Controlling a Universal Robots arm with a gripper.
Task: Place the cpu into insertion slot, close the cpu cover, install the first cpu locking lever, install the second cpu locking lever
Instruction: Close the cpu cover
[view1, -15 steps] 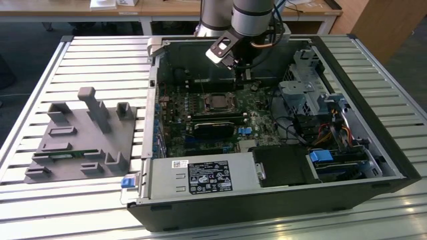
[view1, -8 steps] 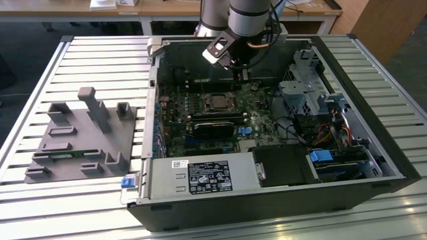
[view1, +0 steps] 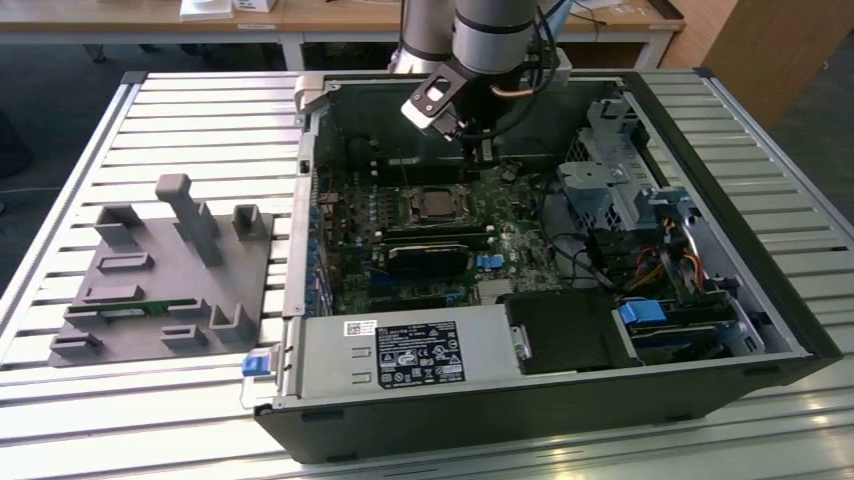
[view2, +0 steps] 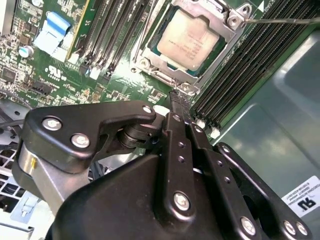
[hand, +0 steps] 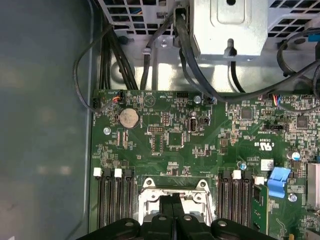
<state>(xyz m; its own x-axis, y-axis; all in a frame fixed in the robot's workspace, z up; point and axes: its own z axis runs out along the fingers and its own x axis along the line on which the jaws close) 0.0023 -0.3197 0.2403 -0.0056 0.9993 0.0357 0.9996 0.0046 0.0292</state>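
- Silvery-beige cpu (view2: 192, 37) lies under cover (view2: 150, 57) on green board (hand: 200, 135), approx. mid-frame in exterior view.
- Jaws pressed together, tips just beside cover's corner.
- Thin lever (view2: 280, 20) sticks out by another corner.

A slatted metal table (view1: 174, 120) stands before a long wooden desk (view1: 334, 18) and a wooden cabinet (view1: 767, 40), on dark floor (view1: 54, 80).
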